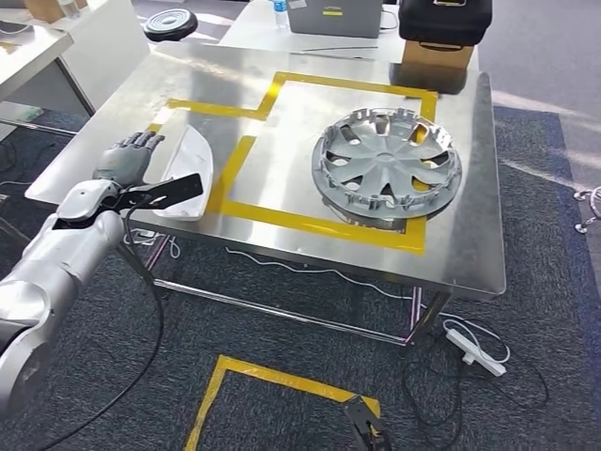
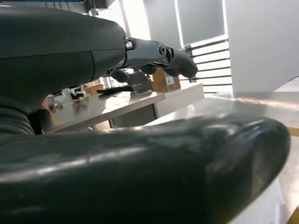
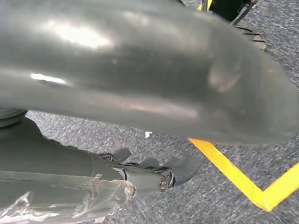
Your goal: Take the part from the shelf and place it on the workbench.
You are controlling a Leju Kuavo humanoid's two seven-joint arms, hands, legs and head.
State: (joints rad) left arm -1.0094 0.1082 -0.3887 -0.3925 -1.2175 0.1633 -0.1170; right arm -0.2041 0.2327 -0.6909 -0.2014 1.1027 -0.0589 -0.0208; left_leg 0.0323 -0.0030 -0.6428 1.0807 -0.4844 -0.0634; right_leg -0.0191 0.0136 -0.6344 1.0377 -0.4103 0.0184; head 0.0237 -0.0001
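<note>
While the white curved part (image 1: 188, 172) lay on the steel workbench (image 1: 284, 113) near its front left corner, just left of the yellow tape outline (image 1: 248, 150), the left hand (image 1: 130, 156) rested beside it on the side away from the tape, fingers stretched out flat and apart, gripping nothing. Whether the fingers touched the part could not be told. A black bracket at that wrist reached over the part's near edge. Farther right on the bench, across the right side of the taped outline, sat a silver wheel cover (image 1: 386, 166). The right hand (image 3: 151, 175) hung over grey carpet (image 3: 218, 196) beside yellow floor tape (image 3: 246, 184), fingers extended, holding nothing.
</note>
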